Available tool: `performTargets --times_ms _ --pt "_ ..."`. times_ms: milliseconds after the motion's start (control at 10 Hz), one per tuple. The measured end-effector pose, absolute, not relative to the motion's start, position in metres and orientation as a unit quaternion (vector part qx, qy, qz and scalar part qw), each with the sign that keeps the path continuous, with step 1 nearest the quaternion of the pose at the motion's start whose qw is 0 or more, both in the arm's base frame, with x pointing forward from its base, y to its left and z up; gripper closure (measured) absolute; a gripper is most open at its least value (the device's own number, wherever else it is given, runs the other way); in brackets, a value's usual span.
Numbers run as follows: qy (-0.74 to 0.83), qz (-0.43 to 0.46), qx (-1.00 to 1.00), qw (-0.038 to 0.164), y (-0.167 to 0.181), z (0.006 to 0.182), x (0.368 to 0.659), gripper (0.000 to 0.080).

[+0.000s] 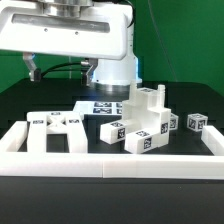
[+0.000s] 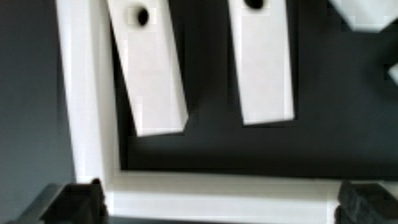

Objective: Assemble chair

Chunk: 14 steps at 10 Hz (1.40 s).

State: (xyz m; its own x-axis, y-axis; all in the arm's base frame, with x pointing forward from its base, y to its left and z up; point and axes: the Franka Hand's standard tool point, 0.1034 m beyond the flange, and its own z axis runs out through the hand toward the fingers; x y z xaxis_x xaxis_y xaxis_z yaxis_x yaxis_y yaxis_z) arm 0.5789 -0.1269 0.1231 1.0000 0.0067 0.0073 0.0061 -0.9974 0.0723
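My gripper (image 2: 222, 205) is hanging wide open over two chair bars, gripping nothing.

My fingers (image 2: 75, 203) are showing only as dark tips at the edge of the wrist view, standing far apart and touching no part. Between them a corner of the white border rail (image 2: 89, 110) is running. Inside that corner the two chair bars (image 2: 157, 80) are lying side by side with a gap between them, one just beside the rail, each showing a dark hole near one end. The rest of the chair is standing as one tagged white piece, with two loose tagged cubes beside it, on the black table (image 1: 30, 100), toward the exterior view's right, with the marker board (image 1: 98, 105) lying just behind it.
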Motion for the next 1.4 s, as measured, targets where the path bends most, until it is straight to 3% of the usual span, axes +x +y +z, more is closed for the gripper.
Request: performTargets --times_ms 200,700,1100,1400 --pt "0.004 0.006 0.999 0.037 -0.127 0.122 0.58 0.0151" --pt "0.105 -0.021 0.994 0.026 -0.113 0.096 0.568 0.0151" --pt "0.106 -0.02 0.994 0.026 -0.112 0.096 0.568 0.0151" --pt "0.111 -0.043 0.993 0.016 -0.108 0.078 0.561 0.0151"
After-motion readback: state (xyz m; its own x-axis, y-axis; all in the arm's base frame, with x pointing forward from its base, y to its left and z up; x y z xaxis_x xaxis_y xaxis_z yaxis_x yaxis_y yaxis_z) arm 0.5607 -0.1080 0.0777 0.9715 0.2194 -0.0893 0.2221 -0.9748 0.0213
